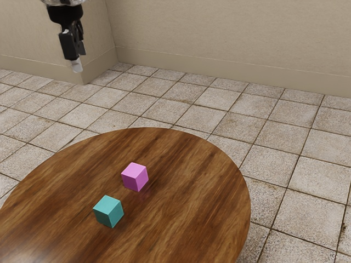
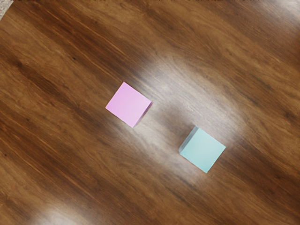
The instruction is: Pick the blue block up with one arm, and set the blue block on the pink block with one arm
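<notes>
A blue-green block (image 1: 108, 211) rests on the round wooden table (image 1: 186, 164), toward its near side. A pink block (image 1: 135, 176) sits a short way behind it, and the two stand apart. My gripper (image 1: 77, 67) hangs high above the floor at the exterior view's upper left, far from both blocks and holding nothing. Looking down from the hand, the wrist view has the pink block (image 2: 128, 104) and the blue block (image 2: 202, 149) side by side on the wood (image 2: 70, 154), with a gap between them.
The table's curved edge (image 1: 244, 192) drops off to a tiled floor (image 1: 285, 142) on the exterior view's right. A beige wall (image 1: 230, 33) with a baseboard runs along the back.
</notes>
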Controlling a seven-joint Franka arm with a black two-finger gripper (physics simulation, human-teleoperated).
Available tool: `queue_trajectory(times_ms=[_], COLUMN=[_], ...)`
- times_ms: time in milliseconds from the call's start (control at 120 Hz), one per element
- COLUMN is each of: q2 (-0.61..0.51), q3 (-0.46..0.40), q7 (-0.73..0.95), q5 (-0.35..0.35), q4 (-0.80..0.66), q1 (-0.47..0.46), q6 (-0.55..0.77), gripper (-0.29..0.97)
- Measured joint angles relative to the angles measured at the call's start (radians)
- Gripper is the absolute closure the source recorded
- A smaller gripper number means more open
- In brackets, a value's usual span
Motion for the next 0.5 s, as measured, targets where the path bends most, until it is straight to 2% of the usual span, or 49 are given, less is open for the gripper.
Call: queue_trajectory(times_ms=[133,183,292,392,500], q2=[0.008,-0.024,-0.228,-0.289,-0.327], q3=[-0.004,-0.003,0.003,0.003,0.002], q7=[-0.003,-0.004,0.032,0.089,0.159], q5=[-0.006,-0.009,-0.014,-0.021,0.009], q4=[-0.006,-0.047,-0.413,-0.606,-0.809], q1=[-0.024,-0.029,-0.02,-0.023,-0.038], q6=[-0.006,-0.007,0.092,0.19,0.297], gripper=[0.0,0.0,0.0,0.0,0.0])
